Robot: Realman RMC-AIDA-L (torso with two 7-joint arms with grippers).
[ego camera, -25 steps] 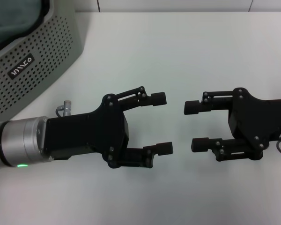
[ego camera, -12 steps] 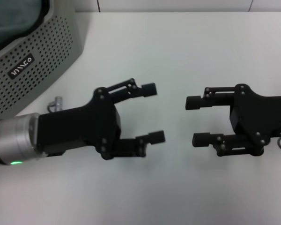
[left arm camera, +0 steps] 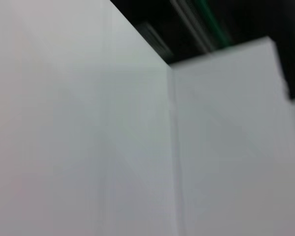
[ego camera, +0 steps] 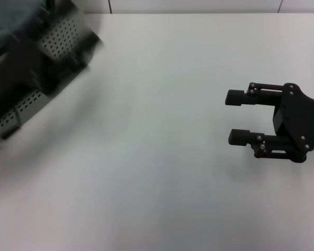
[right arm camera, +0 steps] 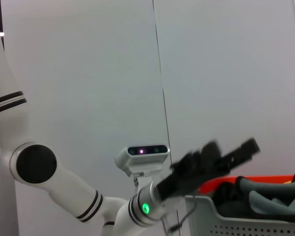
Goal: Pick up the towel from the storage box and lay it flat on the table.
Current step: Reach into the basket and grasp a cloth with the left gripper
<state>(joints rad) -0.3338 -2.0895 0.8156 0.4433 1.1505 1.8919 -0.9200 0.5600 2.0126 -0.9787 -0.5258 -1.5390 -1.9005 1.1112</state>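
Observation:
The storage box (ego camera: 60, 35) stands at the table's (ego camera: 157, 167) far left corner, its perforated grey wall partly covered by my left arm (ego camera: 26, 60), which shows as a dark motion blur. A bit of the dark green towel (ego camera: 8, 23) lies inside it. In the right wrist view my left gripper (right arm camera: 231, 148) hangs open just above the storage box (right arm camera: 226, 219), over the folded grey-green towel (right arm camera: 273, 196). At the right of the table, my right gripper (ego camera: 234, 117) is open, high over the surface and holding nothing.
Something orange-red (right arm camera: 236, 183) sits in the box behind the towel. White wall panels stand behind the table. The left wrist view shows only blurred wall and a dark ceiling.
My left arm has swung fast from the table's middle up and left over the storage box. The right gripper has drawn back a little to the right, still open.

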